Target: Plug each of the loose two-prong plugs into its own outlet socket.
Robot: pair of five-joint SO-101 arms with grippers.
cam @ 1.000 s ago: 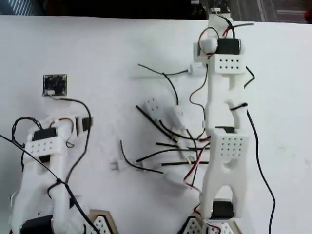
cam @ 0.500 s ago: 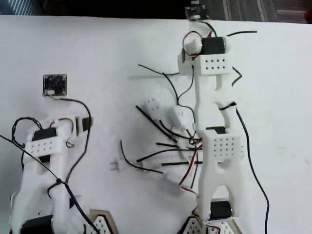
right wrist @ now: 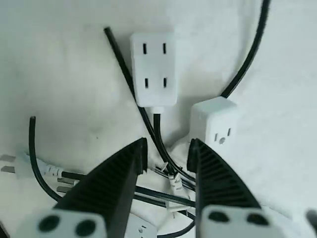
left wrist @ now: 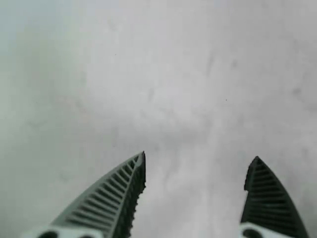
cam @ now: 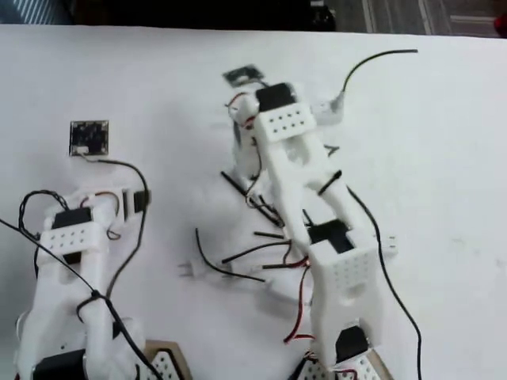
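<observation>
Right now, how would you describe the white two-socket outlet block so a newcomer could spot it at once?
On the white table, find the tangle of black cables below the right gripper. Just beyond its fingertips lies the white oblong outlet block. It has two pairs of slots, while the white cube outlet beside it has one three-hole socket.

In the high view, the cable tangle [cam: 253,251] is partly covered by the right arm [cam: 297,158]; how far it runs beneath cannot be told. In the right wrist view, a two-prong plug [right wrist: 7,164] is cut off at the picture's edge, and the black cables [right wrist: 157,129] are lost behind the right pincer [right wrist: 168,144]. The fingers of the left pincer [left wrist: 199,156] are cut off at their bases.
</observation>
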